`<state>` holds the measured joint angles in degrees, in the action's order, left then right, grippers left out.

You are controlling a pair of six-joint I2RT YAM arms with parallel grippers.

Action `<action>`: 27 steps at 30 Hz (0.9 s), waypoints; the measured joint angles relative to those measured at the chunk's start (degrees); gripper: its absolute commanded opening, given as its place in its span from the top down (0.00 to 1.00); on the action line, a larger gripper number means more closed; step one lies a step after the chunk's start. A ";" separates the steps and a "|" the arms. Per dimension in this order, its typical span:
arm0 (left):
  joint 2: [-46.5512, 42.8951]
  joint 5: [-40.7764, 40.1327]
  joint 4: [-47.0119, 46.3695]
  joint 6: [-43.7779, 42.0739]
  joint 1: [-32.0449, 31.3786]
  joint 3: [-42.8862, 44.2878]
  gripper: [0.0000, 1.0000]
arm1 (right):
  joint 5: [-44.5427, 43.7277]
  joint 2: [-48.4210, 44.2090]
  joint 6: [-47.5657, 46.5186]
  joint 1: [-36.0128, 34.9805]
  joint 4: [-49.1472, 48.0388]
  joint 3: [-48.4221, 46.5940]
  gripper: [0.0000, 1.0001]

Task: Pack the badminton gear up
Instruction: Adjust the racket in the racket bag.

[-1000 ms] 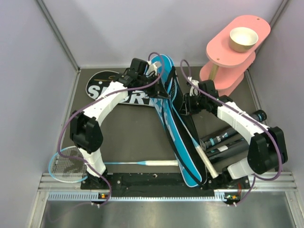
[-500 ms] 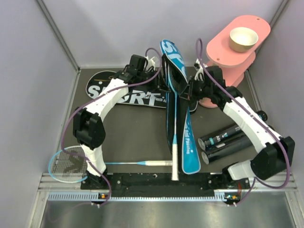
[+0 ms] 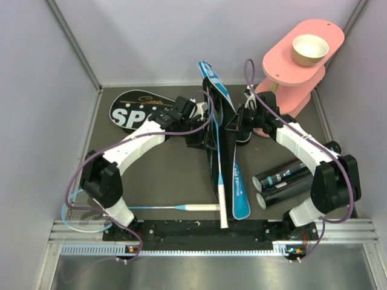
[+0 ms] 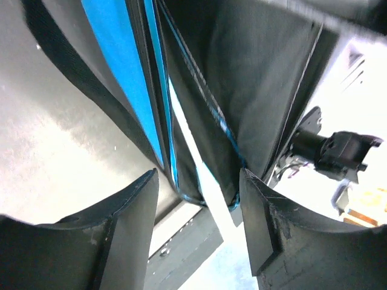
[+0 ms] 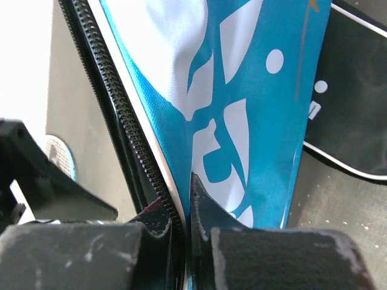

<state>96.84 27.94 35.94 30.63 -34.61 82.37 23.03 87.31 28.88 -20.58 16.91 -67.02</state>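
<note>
The blue racket bag point(image 3: 225, 121) stands on edge in the middle of the table, and a racket's white handle point(image 3: 222, 207) sticks out of its near end. My right gripper point(image 3: 237, 125) is shut on the bag's edge beside the zipper point(image 5: 130, 127), pinching the blue fabric point(image 5: 242, 90). At the bag's left side my left gripper point(image 3: 202, 130) is open; in the left wrist view the bag's dark fabric point(image 4: 242, 90) hangs ahead of the parted fingers point(image 4: 136, 211) without touching them. A second blue racket point(image 3: 81, 208) lies at the front left. The black bag point(image 3: 130, 112) lies flat at the back left. Two black tubes point(image 3: 284, 175) rest at the right.
The pink three-tier stand point(image 3: 290, 84) stands in the back right corner with a tan round bowl point(image 3: 309, 49) on its top tier, close behind my right arm. Grey walls close in the table on three sides. A metal rail point(image 3: 199, 232) runs along the near edge.
My left gripper opened, let go of the blue bag and drew nearer, covering more of the black bag. The right gripper shut on the bag's edge. The bag swung from slanted to nearly straight.
</note>
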 measured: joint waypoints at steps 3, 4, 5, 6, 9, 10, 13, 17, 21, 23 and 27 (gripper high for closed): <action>-3.96 -2.71 0.26 -0.68 -2.34 -3.76 0.40 | 2.34 -0.02 1.05 1.22 -1.95 1.05 1.00; -5.07 -3.52 0.31 -0.70 -3.06 -5.16 0.40 | 2.93 -0.02 1.38 1.53 -2.40 1.20 1.00; -5.97 -4.15 0.31 -0.68 -3.72 -6.47 0.40 | 3.52 -0.02 1.73 1.79 -2.97 1.46 1.00; -6.58 -5.03 0.20 -0.61 -4.35 -7.78 0.40 | 4.09 -0.02 1.99 2.01 -3.28 1.60 1.00; -7.23 -6.10 -0.44 -0.04 -5.14 -11.41 0.40 | 5.42 -0.02 2.93 2.51 -4.35 1.90 1.00; -7.23 -6.27 -0.90 0.42 -5.14 -12.55 0.42 | 5.86 -0.02 3.26 2.67 -4.61 1.90 1.00; -6.16 -6.69 -1.95 1.42 -5.11 -13.60 0.56 | 7.08 -0.02 4.00 2.91 -5.33 1.90 1.00; -2.32 -6.80 -3.98 2.43 -5.03 -11.72 0.85 | 8.63 -0.02 4.81 3.15 -5.53 1.90 1.00; -0.63 -6.84 -4.63 2.19 -5.03 -9.94 1.00 | 9.05 -0.02 4.35 3.15 -4.94 1.90 1.00; -0.39 -6.84 -4.20 1.97 -5.20 -8.61 1.00 | 8.63 -0.02 3.41 3.21 -4.13 1.88 0.82; 0.20 -6.19 -4.09 2.25 -5.25 -5.51 1.00 | 0.48 -0.04 -2.36 1.66 7.76 -2.51 0.50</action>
<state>97.03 21.76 31.86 32.88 -39.86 76.86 23.51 87.26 26.52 -18.92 24.67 -69.54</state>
